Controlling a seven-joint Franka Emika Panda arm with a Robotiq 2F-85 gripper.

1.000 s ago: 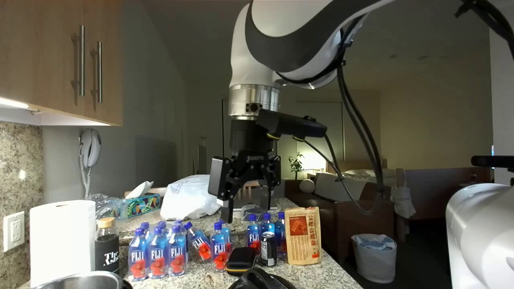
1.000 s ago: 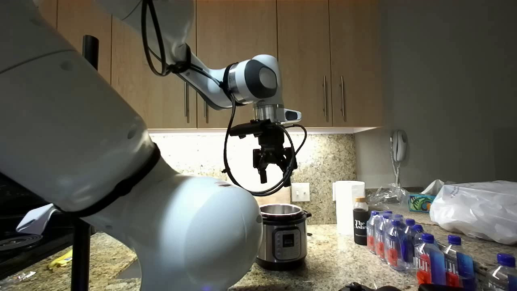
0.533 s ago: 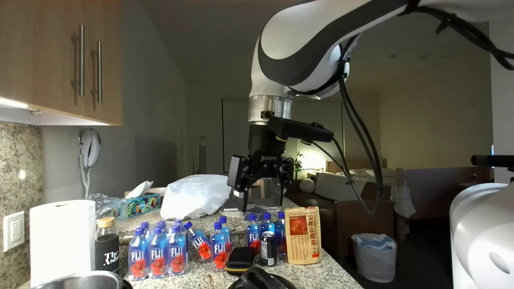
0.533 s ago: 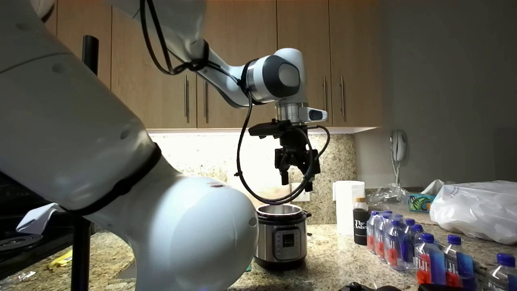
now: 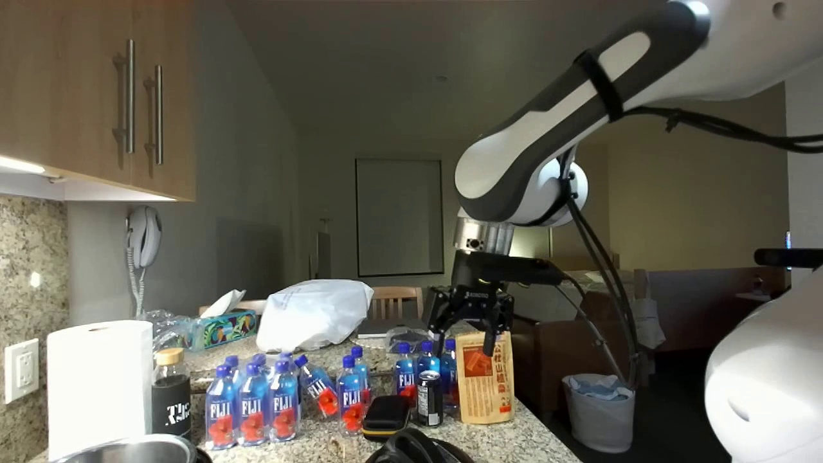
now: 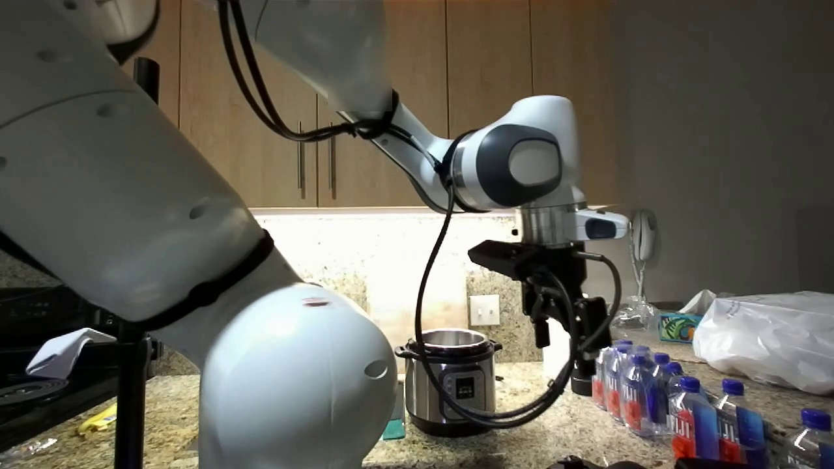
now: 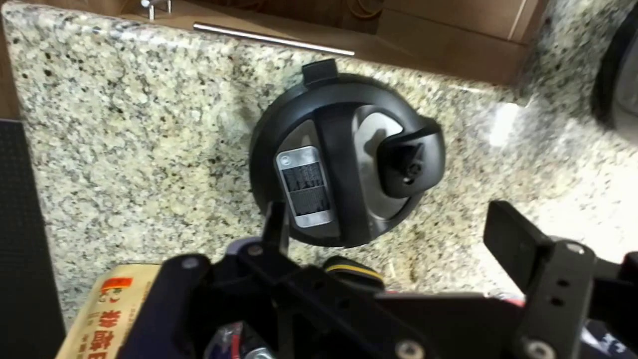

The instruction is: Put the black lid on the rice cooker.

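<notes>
The black lid (image 7: 349, 174) lies on the granite counter in the wrist view, with a raised handle bar and a knob. It shows partly at the bottom of both exterior views (image 5: 411, 450) (image 6: 586, 464). The silvery rice cooker (image 6: 453, 391) stands uncovered on the counter; only its metal rim (image 5: 132, 450) shows in one exterior view, its whole body in the other. My gripper (image 7: 389, 219) is open and empty, its fingers wide apart above the counter, close to the lid's lower edge in the wrist view. It hangs pointing down in both exterior views (image 5: 465, 346) (image 6: 561, 357).
Several water bottles (image 5: 270, 405), a small black case (image 5: 386, 417), a dark can (image 5: 429, 399) and a paper pouch (image 5: 485, 379) stand beyond the lid. A paper towel roll (image 5: 99, 386) stands near the cooker. The counter's edge (image 7: 199, 37) runs close to the lid.
The arm has swung toward the right in both exterior views and come lower, away from above the cooker side. The fingers stay open. The lid and cooker have not moved.
</notes>
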